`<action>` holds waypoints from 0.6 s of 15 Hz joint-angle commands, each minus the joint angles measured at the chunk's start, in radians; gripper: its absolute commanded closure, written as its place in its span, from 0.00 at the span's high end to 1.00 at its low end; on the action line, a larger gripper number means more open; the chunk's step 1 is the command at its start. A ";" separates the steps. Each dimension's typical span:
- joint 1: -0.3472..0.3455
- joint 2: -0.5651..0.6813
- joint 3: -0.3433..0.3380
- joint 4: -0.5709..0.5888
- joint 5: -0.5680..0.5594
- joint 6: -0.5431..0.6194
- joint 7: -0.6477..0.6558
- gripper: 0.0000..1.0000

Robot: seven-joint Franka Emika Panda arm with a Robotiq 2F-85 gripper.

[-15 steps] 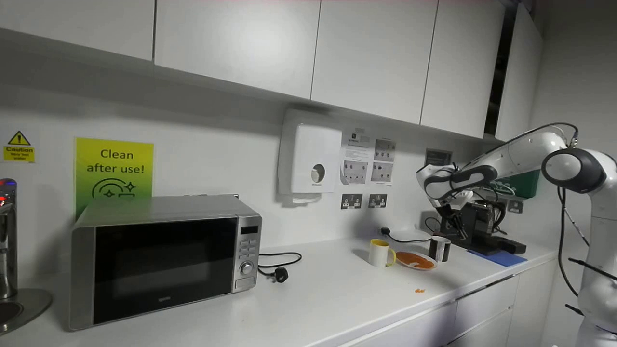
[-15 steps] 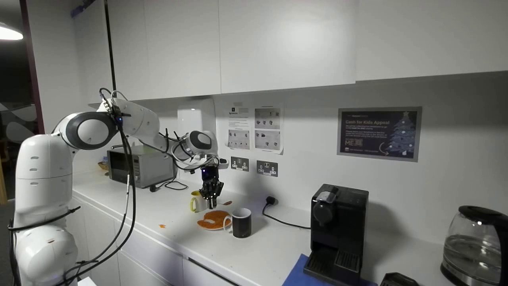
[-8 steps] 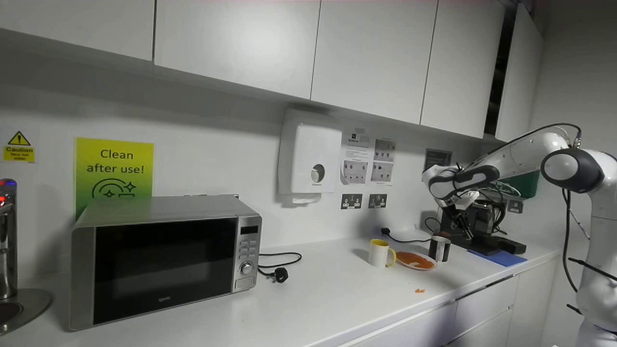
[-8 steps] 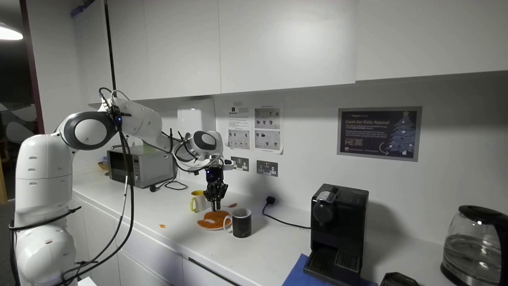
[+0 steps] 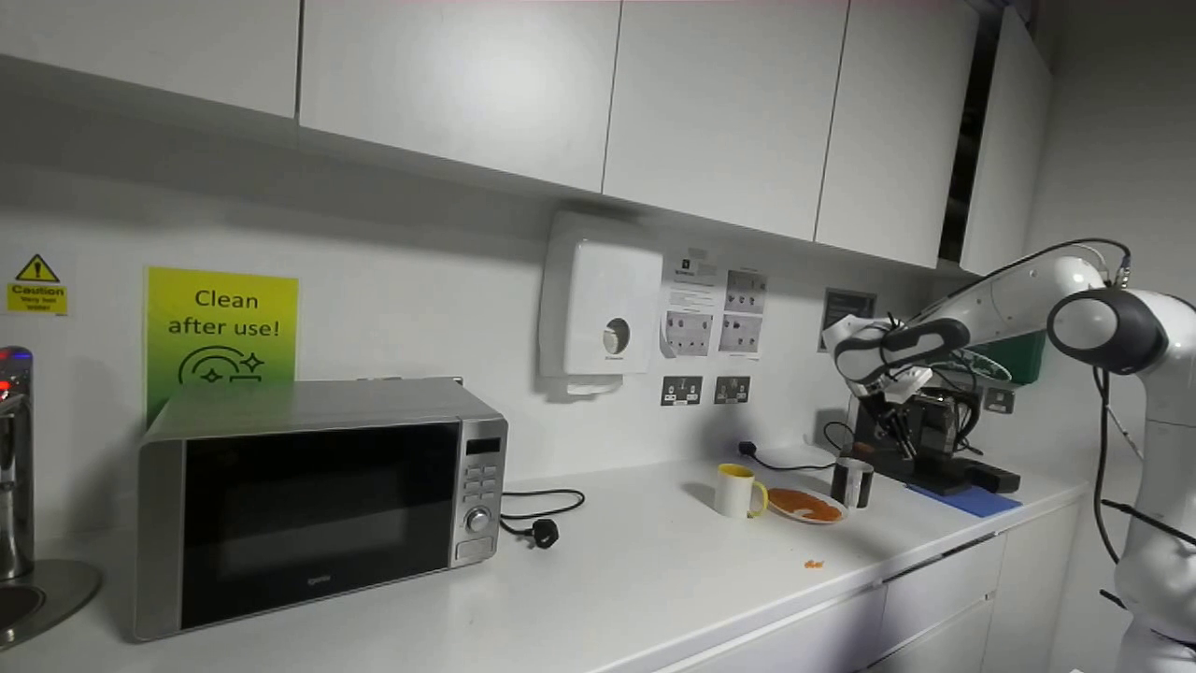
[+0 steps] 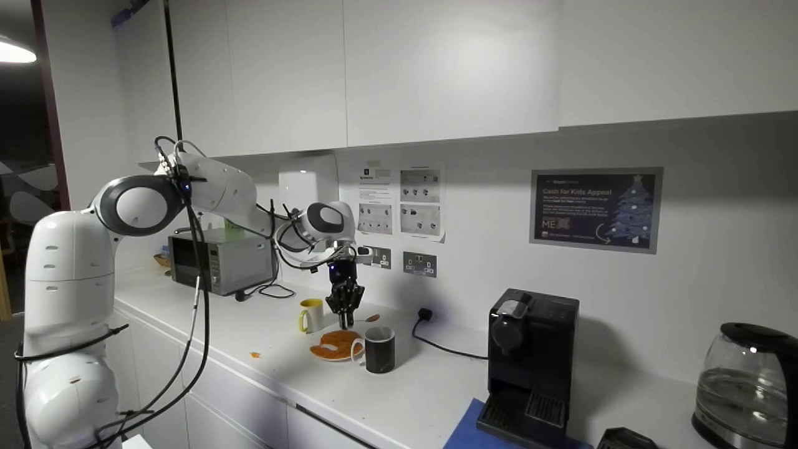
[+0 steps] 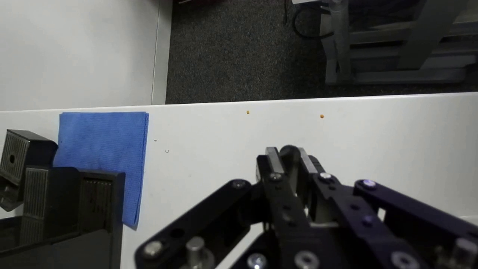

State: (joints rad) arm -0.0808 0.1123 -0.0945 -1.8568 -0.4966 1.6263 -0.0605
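Above the back edge of the counter (image 5: 635, 570), a yellow-green sign (image 5: 222, 332) reads "Clean after use!" and a yellow label (image 5: 37, 284) "Caution Very hot water"; a dark poster (image 6: 596, 210) reads "Cash for Kids Appeal". Lettering on the microwave (image 5: 322, 509) is too small to tell.

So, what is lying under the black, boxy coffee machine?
A flat blue fabric cloth sticks out from beneath the coffee machine; how far it reaches underneath is covered.
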 commanded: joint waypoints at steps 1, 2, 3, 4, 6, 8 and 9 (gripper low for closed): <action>-0.009 0.008 -0.002 0.026 0.017 0.013 -0.038 0.03; -0.010 0.009 -0.001 0.023 0.025 0.024 -0.050 0.03; -0.011 0.007 0.000 0.018 0.035 0.037 -0.067 0.03; -0.011 0.008 0.001 0.015 0.043 0.048 -0.082 0.03; -0.014 0.009 0.000 0.011 0.061 0.074 -0.112 0.03; -0.019 0.011 -0.004 0.011 0.084 0.088 -0.137 0.03; -0.021 0.012 -0.006 0.011 0.093 0.093 -0.146 0.03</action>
State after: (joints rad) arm -0.0820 0.1236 -0.0959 -1.8510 -0.4403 1.6899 -0.1528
